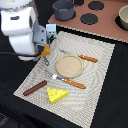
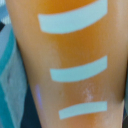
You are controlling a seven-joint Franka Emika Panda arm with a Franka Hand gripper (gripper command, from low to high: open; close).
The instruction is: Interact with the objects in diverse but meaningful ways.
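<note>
My gripper (image 1: 44, 56) is over the far-left part of the striped mat (image 1: 100, 75), shut on the orange-brown bread loaf (image 1: 46, 49). In the wrist view the loaf (image 2: 70, 60) fills the frame, showing white stripes, and hides my fingers. The white milk carton (image 1: 52, 31) stands just behind the gripper. The reddish-brown sausage (image 1: 35, 88) and the yellow cheese wedge (image 1: 57, 94) lie on the mat's near part. The small long-handled saucepan is not clearly visible.
A round tan plate (image 1: 69, 66) sits mid-mat, with an orange-handled fork (image 1: 69, 81) in front and a knife (image 1: 82, 57) behind. A larger grey pot (image 1: 63, 9) stands on the toy stove (image 1: 107, 22) with black burners. A pale round vessel (image 1: 123, 17) is at the far right.
</note>
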